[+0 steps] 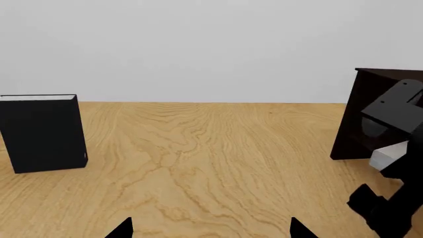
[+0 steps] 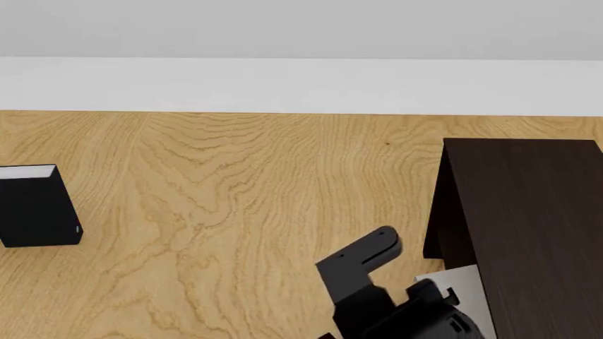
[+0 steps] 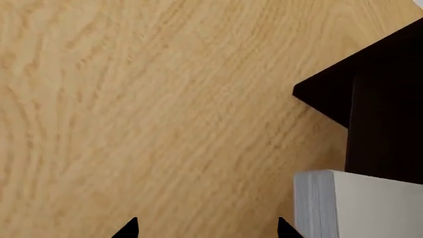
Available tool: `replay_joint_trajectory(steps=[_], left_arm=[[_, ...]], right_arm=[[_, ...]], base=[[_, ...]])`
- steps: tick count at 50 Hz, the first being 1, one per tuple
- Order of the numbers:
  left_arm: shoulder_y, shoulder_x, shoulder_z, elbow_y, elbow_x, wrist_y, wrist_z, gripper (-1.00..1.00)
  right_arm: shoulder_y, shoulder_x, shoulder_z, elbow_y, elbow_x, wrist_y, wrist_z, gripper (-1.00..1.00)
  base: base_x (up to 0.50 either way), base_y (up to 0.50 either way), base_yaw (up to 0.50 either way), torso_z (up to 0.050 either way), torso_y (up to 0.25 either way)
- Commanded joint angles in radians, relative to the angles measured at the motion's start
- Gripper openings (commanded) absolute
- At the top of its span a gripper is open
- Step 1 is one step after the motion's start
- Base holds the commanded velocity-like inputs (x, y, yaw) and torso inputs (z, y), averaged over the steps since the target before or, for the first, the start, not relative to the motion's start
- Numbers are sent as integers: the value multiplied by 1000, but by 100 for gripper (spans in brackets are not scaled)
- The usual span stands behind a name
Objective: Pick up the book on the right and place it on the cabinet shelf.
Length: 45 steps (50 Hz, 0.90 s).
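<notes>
Tabletop point(image 2: 236, 198): book point(image 3: 370, 206) beside right end effector point(image 3: 206, 229).

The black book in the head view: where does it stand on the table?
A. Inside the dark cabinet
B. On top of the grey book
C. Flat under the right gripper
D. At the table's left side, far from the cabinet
D: the black book stands upright at the left of the table, while the cabinet is at the right.

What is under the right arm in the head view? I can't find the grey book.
A pale corner of the grey book shows beside the dark cabinet; the right arm covers the rest.
</notes>
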Motion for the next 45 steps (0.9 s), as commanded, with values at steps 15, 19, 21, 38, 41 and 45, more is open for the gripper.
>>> replay_joint_trajectory(steps=[15, 19, 21, 38, 41, 45], left_arm=[[2, -1, -5, 6, -13, 4, 1, 100], [2, -3, -6, 9, -15, 2, -2, 100], [2, -3, -5, 7, -15, 5, -1, 100], [2, -7, -3, 10, -17, 6, -7, 100], [3, -7, -3, 9, -16, 7, -8, 100], [2, -8, -2, 6, -16, 10, -7, 100]], right_arm=[[36, -40, 11, 167, -47, -58, -9, 100], [38, -38, 22, 170, -42, -54, 3, 100], [40, -37, 23, 173, -43, -56, 1, 100], [53, -23, 45, 173, -42, -40, 48, 100], [58, -19, 45, 173, -45, -38, 54, 100], [59, -17, 41, 175, -54, -39, 69, 100]], base=[[0, 0, 0, 0, 0], [0, 0, -1, 0, 0], [6, -2, 0, 0, 0], [0, -1, -2, 0, 0], [4, -1, -2, 0, 0], [0, -1, -1, 0, 0]])
